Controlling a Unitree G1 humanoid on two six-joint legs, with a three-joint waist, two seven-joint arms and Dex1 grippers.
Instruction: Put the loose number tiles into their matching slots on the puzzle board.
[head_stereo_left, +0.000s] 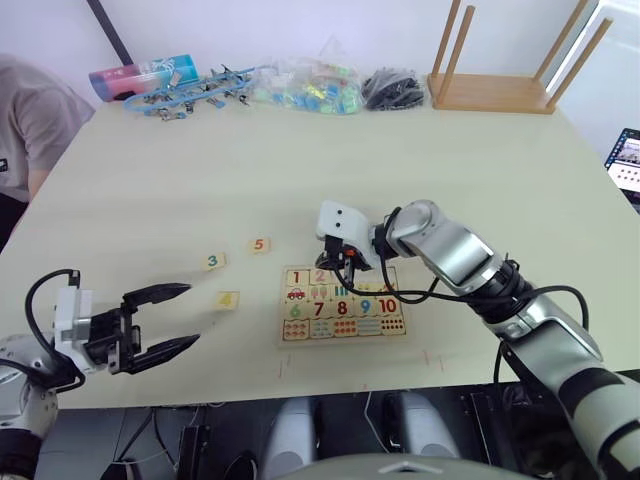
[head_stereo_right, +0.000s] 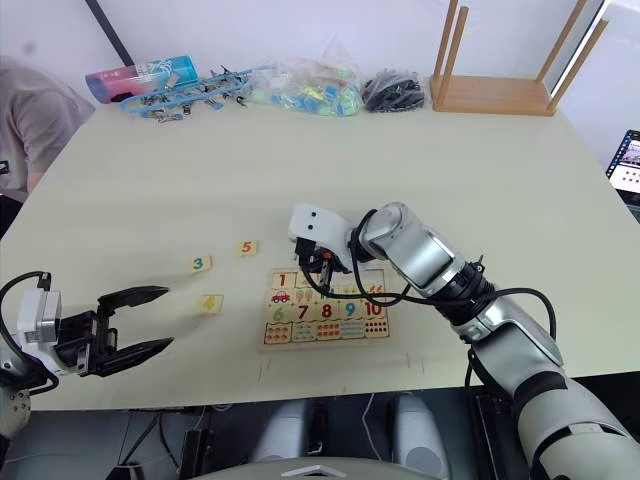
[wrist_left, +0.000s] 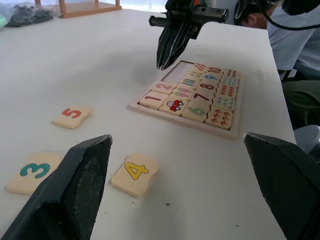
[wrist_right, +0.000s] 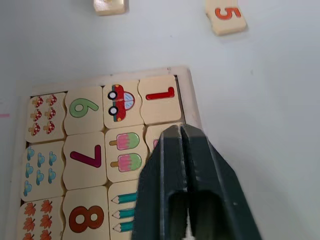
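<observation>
Pale wooden puzzle board (head_stereo_left: 343, 337) lies near the table's (head_stereo_left: 300, 160) front edge, tiles 1 (wrist_right: 159, 98) and 2 (wrist_left: 165, 87) seated. Right gripper (wrist_right: 181, 131) hovers over 2, fingers pressed together. Loose 3 (head_stereo_left: 212, 262), 4 (head_stereo_left: 227, 299), 5 (head_stereo_left: 259, 245) lie left. Left gripper (head_stereo_left: 173, 317) is spread.
</observation>
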